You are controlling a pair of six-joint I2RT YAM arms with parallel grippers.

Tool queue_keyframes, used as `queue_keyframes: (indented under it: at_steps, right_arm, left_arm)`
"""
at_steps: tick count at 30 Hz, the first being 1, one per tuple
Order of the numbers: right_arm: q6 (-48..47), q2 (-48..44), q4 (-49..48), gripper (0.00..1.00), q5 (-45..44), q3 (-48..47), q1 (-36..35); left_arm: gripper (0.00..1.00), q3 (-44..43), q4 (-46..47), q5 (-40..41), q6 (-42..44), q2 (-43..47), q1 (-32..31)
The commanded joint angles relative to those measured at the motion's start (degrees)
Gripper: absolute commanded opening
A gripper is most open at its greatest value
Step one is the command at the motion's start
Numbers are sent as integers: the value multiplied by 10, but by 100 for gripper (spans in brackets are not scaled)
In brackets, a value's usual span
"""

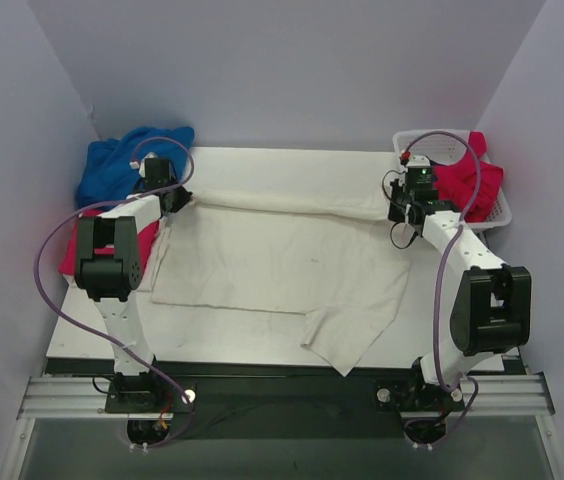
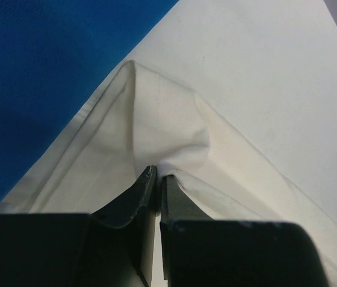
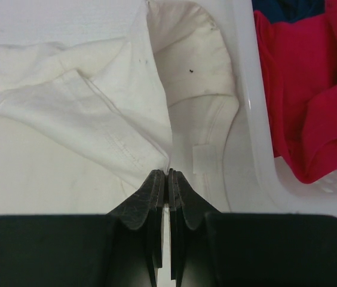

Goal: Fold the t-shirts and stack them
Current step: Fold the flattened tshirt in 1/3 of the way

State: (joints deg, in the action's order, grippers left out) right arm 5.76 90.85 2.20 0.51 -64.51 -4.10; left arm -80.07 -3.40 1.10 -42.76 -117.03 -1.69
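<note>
Spread t-shirt on table, shirt heap far left, basket holding shirts far right

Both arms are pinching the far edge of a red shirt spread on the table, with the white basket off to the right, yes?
Not red: the shirt they pinch is the cream-white shirt, as the top view shows. The left end effector and right end effector are each shut on its far edge; the white basket stands off to the right, holding a crimson shirt.
</note>
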Motion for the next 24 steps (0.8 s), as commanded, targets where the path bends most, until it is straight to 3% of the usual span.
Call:
queue_keyframes:
  at_steps: [1, 5, 6, 9, 10, 15, 24]
  right_arm:
    - [14, -20, 19, 0, 10, 13, 0]
    - [23, -10, 61, 0, 5, 6, -14]
    - [30, -8, 102, 1, -31, 0, -20]
    - [58, -2, 169, 31, -102, -10, -57]
    - [61, 3, 181, 32, -110, -11, -75]
    - [104, 13, 251, 35, -180, -30, -108]
    - [122, 39, 237, 36, -126, -106, -114]
  left_arm:
    - [0, 4, -41, 12, -24, 18, 5]
    - [0, 4, -81, 5, -38, 15, 5]
    - [7, 2, -97, 6, -51, 14, 5]
    - [33, 9, -112, 4, -64, 15, 5]
    - [39, 16, -107, 0, -70, 18, 4]
    - [45, 51, -87, 19, -86, 44, 2]
    - [47, 78, 4, -43, -45, 89, -9]
